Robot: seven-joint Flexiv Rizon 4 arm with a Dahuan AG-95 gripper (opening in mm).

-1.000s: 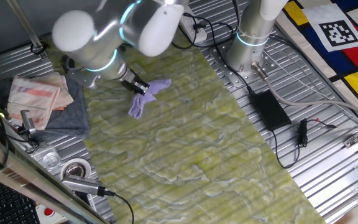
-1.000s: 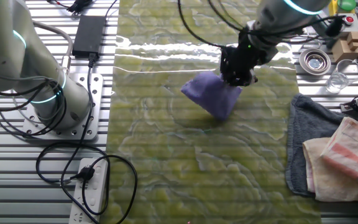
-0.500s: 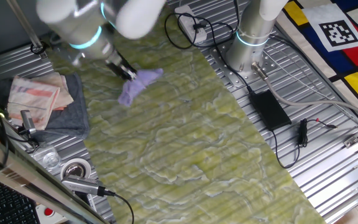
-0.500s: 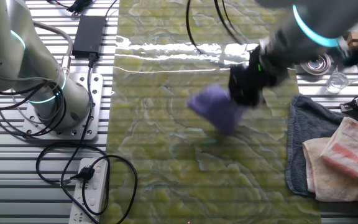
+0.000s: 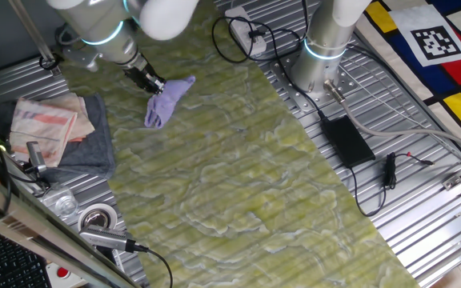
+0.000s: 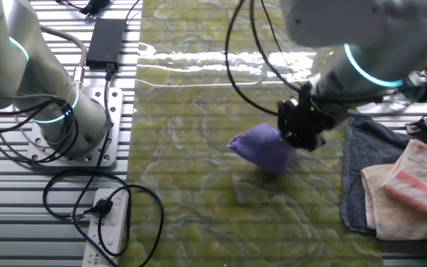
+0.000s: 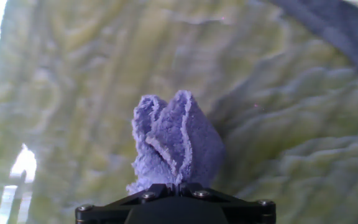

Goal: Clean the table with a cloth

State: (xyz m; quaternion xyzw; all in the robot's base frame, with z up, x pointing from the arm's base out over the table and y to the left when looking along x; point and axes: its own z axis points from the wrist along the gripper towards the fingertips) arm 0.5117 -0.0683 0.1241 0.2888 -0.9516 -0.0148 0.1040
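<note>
From the hand view, the gripper (image 7: 178,186) has its jaws closed tight on a bunched purple cloth (image 7: 176,146), which fans out ahead of them and hangs above the bench (image 7: 291,124), a yellow-green marbled surface. In the fixed views the cloth (image 6: 265,148) trails from the gripper (image 6: 300,127) and hangs clear of the covering near the bench's edge, just beside a dark grey towel (image 6: 365,174) with a folded striped cloth (image 6: 421,185) on top. The wiping step looks to be in hand. The next stroke calls for lowering the cloth and dragging it across the covering away from the towels, keeping it pressed down. Farther off lie a power brick (image 6: 106,37) and a power strip (image 6: 110,222).
</note>
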